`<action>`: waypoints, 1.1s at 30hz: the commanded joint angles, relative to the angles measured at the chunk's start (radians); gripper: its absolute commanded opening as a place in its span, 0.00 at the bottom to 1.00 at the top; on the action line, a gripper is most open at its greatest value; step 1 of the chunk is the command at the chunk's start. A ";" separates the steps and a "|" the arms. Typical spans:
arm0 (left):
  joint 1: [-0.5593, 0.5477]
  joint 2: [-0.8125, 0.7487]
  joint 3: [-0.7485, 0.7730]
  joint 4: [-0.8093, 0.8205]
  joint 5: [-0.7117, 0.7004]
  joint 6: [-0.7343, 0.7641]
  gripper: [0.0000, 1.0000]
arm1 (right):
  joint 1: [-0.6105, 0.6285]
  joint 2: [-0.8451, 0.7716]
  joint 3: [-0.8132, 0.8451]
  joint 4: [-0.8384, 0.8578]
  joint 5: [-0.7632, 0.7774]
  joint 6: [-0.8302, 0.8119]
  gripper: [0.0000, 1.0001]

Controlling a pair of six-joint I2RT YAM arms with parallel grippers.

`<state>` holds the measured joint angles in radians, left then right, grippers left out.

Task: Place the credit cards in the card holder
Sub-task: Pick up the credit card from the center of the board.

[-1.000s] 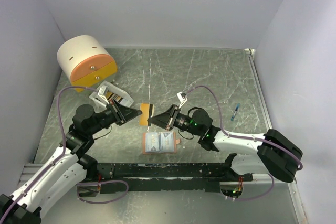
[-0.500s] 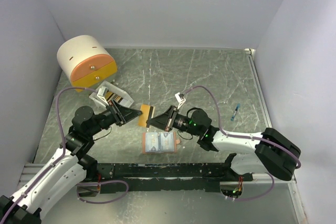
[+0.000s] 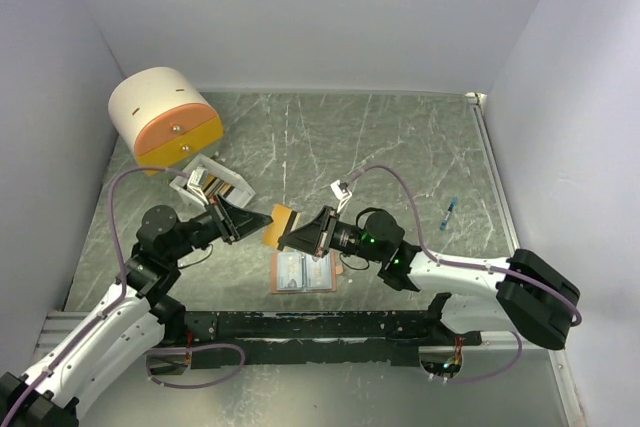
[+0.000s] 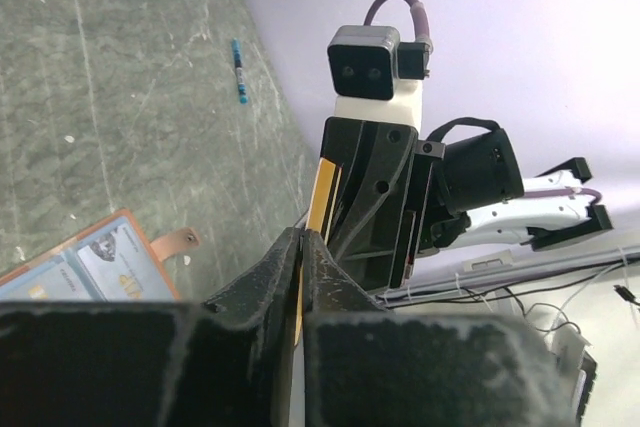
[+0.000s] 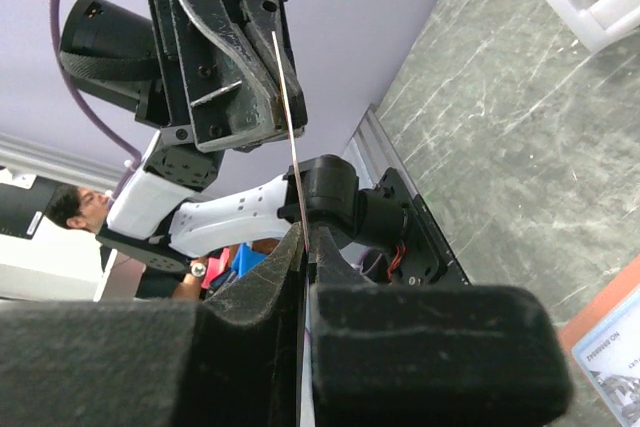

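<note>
Orange credit card [image 3: 277, 218], pinched by left gripper [image 3: 263, 217] and right gripper [image 3: 289, 235] together, hangs beyond the open card holder [image 3: 305, 273] near the table's [image 3: 400, 147] near edge; a mistimed release could drop it.

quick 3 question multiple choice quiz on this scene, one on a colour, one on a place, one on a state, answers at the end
1. The card pinched between the left gripper and the right gripper is: A green, B tan-orange, C white.
2. The card holder is: A in the left gripper, B in the right gripper, C flat on the table.
3. The card holder is: A open, B snapped shut, C standing on edge.

Answers: 1 B, the top view shows its orange face. 2 C, it lies on the tabletop on the near side of both grippers. 3 A, its pale blue pockets face up.
</note>
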<state>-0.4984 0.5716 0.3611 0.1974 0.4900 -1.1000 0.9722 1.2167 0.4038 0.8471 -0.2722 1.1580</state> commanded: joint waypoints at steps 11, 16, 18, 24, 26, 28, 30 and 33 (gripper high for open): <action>-0.014 0.006 0.072 -0.089 0.207 0.096 0.40 | 0.003 -0.036 0.060 -0.137 -0.053 -0.124 0.00; -0.013 0.019 0.019 0.013 0.234 0.052 0.20 | 0.003 0.004 0.069 -0.114 -0.100 -0.124 0.00; -0.014 0.019 -0.024 0.106 0.251 0.004 0.08 | 0.003 0.021 0.066 -0.097 -0.120 -0.114 0.00; -0.014 0.011 -0.102 0.288 0.283 -0.101 0.07 | 0.004 0.019 0.056 -0.124 -0.099 -0.103 0.01; -0.014 -0.004 -0.072 0.146 0.243 -0.033 0.07 | 0.004 -0.005 0.056 -0.176 -0.053 -0.103 0.14; -0.014 -0.021 -0.045 0.018 0.185 0.011 0.07 | 0.003 -0.036 0.058 -0.250 0.005 -0.097 0.27; -0.014 -0.039 -0.033 -0.047 0.141 0.028 0.07 | 0.004 -0.072 0.047 -0.296 0.054 -0.086 0.34; -0.014 -0.074 0.018 -0.212 0.033 0.072 0.07 | 0.005 -0.108 0.030 -0.368 0.124 -0.048 0.45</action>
<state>-0.5026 0.5419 0.2985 0.1917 0.6090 -1.0889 0.9794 1.1591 0.4320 0.5953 -0.2943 1.0798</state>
